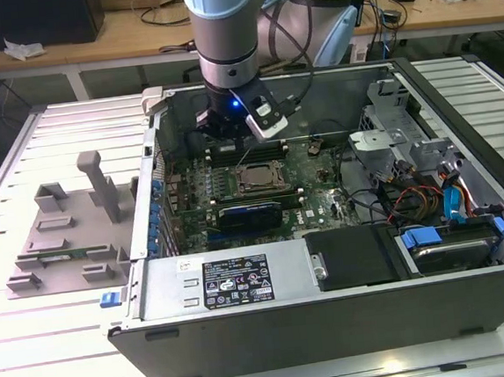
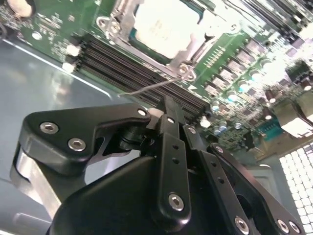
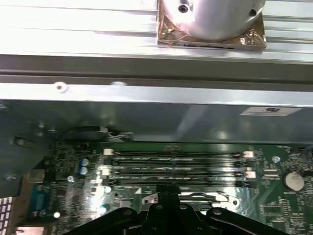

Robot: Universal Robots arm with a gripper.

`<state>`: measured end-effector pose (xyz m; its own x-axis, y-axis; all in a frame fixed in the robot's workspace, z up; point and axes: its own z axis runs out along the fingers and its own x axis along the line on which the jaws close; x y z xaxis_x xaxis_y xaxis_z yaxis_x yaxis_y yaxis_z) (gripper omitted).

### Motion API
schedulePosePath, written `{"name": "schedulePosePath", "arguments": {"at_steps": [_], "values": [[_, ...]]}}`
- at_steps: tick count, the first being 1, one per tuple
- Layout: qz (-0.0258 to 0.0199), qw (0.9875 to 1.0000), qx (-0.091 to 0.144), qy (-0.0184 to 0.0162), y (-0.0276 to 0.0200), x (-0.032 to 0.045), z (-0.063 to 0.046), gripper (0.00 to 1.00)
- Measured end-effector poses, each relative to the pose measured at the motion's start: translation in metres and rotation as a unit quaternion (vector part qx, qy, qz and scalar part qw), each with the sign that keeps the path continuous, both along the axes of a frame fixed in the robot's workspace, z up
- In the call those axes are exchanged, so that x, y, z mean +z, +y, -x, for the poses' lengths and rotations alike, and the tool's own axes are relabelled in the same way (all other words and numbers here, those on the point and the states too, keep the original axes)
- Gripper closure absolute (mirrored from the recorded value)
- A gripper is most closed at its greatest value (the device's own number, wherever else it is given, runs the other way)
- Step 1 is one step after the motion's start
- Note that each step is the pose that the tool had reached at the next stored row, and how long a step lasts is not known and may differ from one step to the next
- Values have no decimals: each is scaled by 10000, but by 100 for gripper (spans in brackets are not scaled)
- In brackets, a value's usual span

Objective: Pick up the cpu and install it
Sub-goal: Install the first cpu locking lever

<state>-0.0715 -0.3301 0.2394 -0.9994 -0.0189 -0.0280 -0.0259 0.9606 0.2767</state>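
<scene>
1. While the arm hangs over the open case (image 1: 334,322), the cpu (image 2: 164,24) sits flat in its socket on the motherboard (image 1: 318,187), pale metal top facing up.
2. Pick-up and placement look done, I'd say: the chip lies square inside the socket frame (image 2: 117,24), not tilted.
3. One thing to flag: a thin wire lever (image 2: 146,88) juts out from the socket's corner towards the end effector. I judge it unlatched, so locking the chip down seems to be what is left.
4. Now the end effector (image 2: 169,104): its fingers are pressed together, and nothing shows between them.
5. It rides above the memory slots (image 3: 171,164), the dark rows running alongside the socket.
6. So the cpu is near the fingertips but apart from them, just across those slots, with no contact.
7. In the exterior view, the chip (image 1: 258,177) lies just below and a touch to that view's right of the end effector (image 1: 232,130).
8. Whether the tips touch the lever or the board, I cannot tell.
9. Out on the desk (image 1: 54,347), on the exterior view's left, a grey holder (image 1: 70,231) stands well apart from the action.
</scene>
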Motion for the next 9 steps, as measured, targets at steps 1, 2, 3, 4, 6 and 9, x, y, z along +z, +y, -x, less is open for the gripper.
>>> {"name": "schedulePosePath", "arguments": {"at_steps": [1,2,3,4,6,9], "values": [[0,10000,-8,0,0,-2,-28,89],[0,10000,-13,0,0,-3,-46,89],[0,10000,-22,0,0,-5,-80,89],[0,10000,-29,0,0,-7,-104,89],[0,10000,-44,0,0,-11,-154,89],[0,10000,-65,0,0,-16,-221,89]]}}
